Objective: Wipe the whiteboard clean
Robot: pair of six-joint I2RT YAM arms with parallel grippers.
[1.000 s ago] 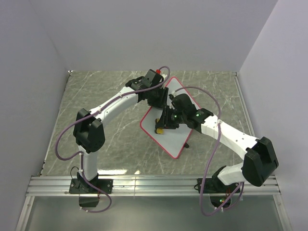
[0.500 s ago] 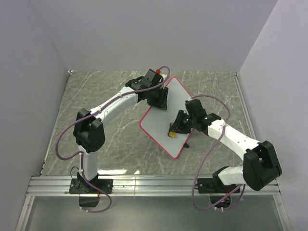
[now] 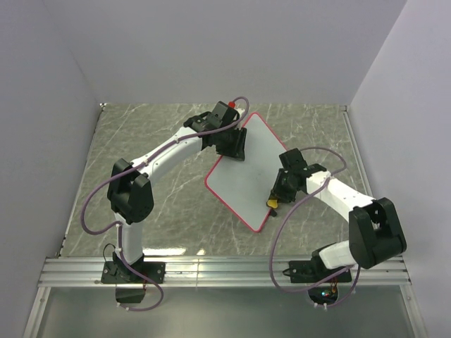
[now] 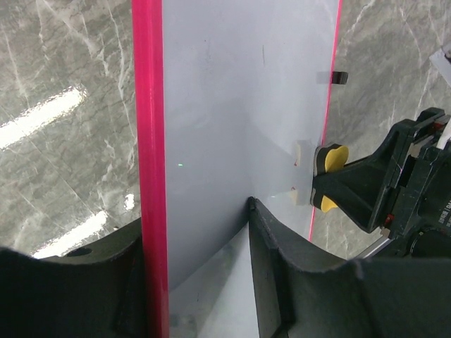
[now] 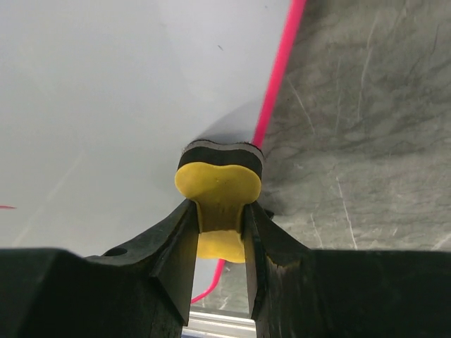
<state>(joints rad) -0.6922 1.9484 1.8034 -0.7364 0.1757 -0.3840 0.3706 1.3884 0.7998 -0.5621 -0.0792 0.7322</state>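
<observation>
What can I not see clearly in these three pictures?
Top view: fingertips of the left gripper, hidden under its wrist; faint marks on the whiteboard, too small.
Right wrist view: wiping face of the eraser, hidden behind its yellow body; a red mark, cut off by the left edge.
Left wrist view: the whiteboard's gripped end, cut off by the bottom edge.

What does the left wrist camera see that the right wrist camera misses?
Left wrist only: the left gripper clamping the pink edge of the whiteboard, and a black foot on its far edge. Right wrist only: a small red mark on the board. Both: the board, the yellow eraser held by the right gripper, the marble table.
</observation>
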